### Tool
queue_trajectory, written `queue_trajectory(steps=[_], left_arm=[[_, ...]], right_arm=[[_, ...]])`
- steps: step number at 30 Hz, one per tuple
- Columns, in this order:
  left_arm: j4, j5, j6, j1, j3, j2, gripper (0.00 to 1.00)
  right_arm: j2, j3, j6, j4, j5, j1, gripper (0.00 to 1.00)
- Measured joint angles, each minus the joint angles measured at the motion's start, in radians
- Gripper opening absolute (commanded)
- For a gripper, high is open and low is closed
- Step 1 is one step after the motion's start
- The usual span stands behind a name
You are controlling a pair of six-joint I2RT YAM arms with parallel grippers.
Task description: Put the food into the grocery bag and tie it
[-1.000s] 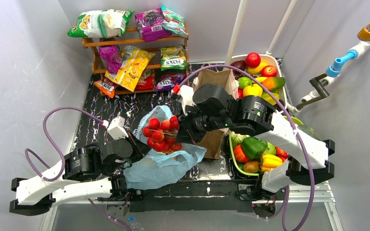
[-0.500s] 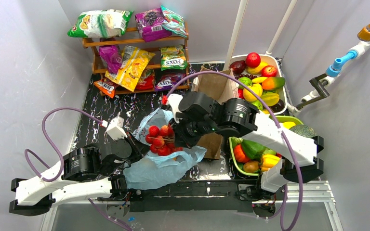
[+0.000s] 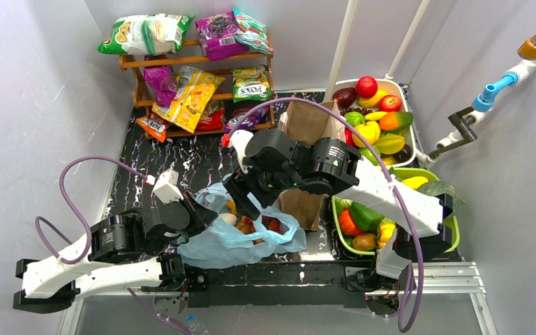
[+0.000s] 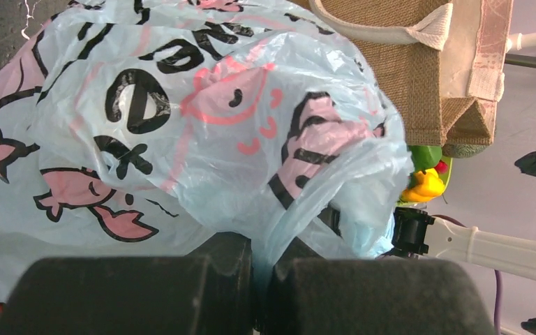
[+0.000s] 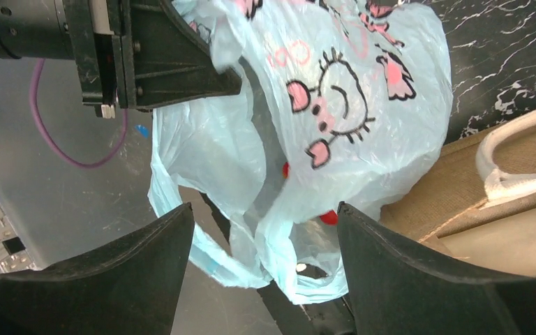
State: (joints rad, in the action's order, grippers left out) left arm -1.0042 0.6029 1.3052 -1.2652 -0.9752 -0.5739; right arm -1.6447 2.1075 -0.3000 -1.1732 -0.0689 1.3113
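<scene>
The light-blue grocery bag (image 3: 213, 248) lies slumped at the near middle of the table with its mouth open upward. Food (image 3: 251, 225) shows inside it: red, orange and pale pieces. My left gripper (image 3: 197, 213) is shut on a pinched fold of the bag's edge, seen between its jaws in the left wrist view (image 4: 262, 272). My right gripper (image 3: 243, 201) hangs open just above the bag's mouth with nothing between its fingers. In the right wrist view that gripper (image 5: 264, 209) looks down on the bag (image 5: 335, 118), where a red piece (image 5: 328, 218) peeks out.
A brown bag (image 3: 308, 122) stands right behind the right arm. To the right of it is a white tub (image 3: 399, 87) of fruit, and a green basket (image 3: 453, 241) with peppers sits at the near right. A wooden shelf (image 3: 139, 87) with snack packs stands at the back left.
My right gripper carried a bunch of red pieces left and down over the bag, then opened. The bunch now lies inside the bag. The left gripper kept its hold.
</scene>
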Motion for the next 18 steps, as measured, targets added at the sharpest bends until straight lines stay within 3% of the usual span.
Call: queue_trajectory(steps=[5,11,15,18], left_arm=[[0.001,0.0,0.001,0.0,0.0,0.001,0.0],[0.002,-0.001,0.007,0.0,0.004,0.007,0.0],[-0.002,-0.002,0.015,0.0,0.021,0.03,0.0],[-0.014,-0.002,0.023,0.0,0.029,0.048,0.0]], right_arm=[[0.001,0.016,0.008,0.001,-0.043,0.0,0.82],[0.002,0.044,0.016,-0.005,-0.2,-0.016,0.87],[0.016,0.075,0.016,-0.014,-0.24,-0.132,0.87],[0.062,0.061,0.016,-0.007,-0.248,-0.284,0.91]])
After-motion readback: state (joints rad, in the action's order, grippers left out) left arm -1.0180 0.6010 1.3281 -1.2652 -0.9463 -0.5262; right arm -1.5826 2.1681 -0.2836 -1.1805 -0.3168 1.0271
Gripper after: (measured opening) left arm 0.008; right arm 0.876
